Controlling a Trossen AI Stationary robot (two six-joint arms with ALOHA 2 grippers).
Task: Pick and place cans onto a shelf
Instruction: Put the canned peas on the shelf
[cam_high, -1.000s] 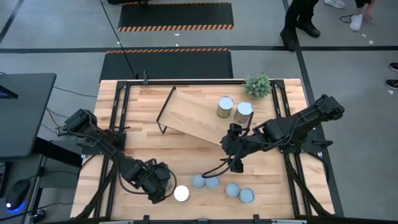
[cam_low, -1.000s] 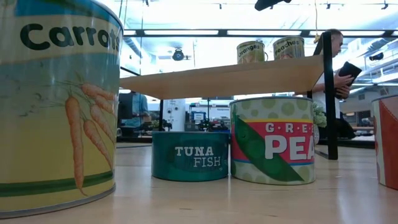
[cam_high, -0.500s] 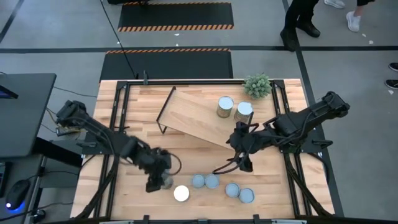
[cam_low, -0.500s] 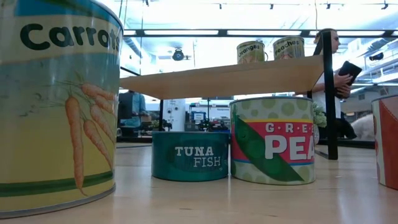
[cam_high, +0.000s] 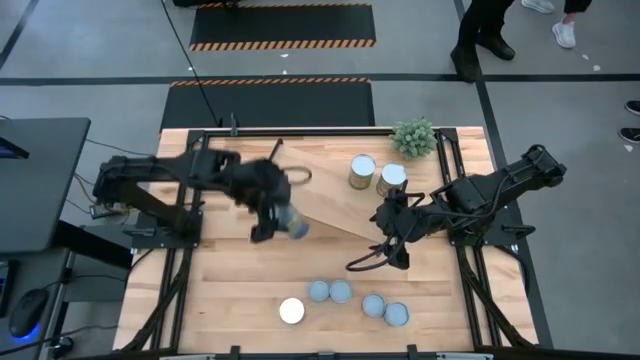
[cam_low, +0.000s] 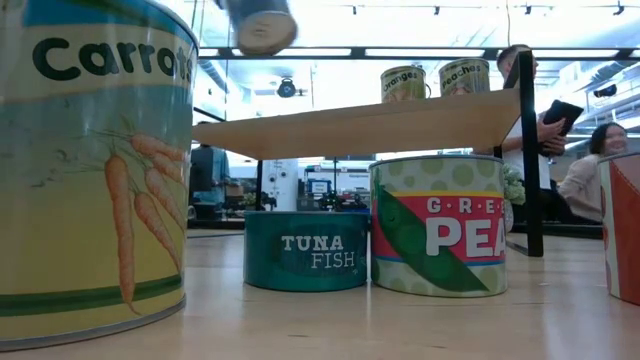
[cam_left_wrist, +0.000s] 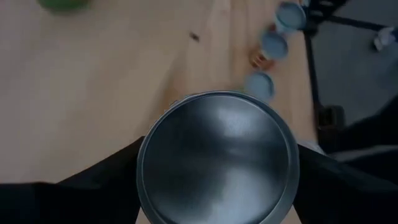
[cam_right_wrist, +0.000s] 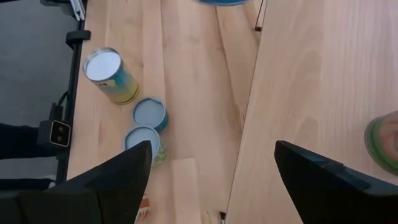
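My left gripper is up in the air over the front edge of the shelf, near its left end, and its fingers are squeezed tight on a can. In the left wrist view the round shiny top of that can sits between the two dark fingers and fills the lower middle of the picture. In the low view the same can hangs high above the shelf board. My right gripper hangs just off the right end of the shelf, over the counter, and its fingers are spread wide with nothing in them. Two cans already stand on the right end of the shelf, the Oranges can and the Peaches can, side by side with a small gap between them. Five cans wait near the front edge of the counter: one with a white top toward the left, then a pair with blue-grey tops touching each other, then another such pair to the right. A small green plant sits at the back right corner of the counter. Close to the low camera I see a Carrots can, a Tuna Fish can and a Green Peas can.
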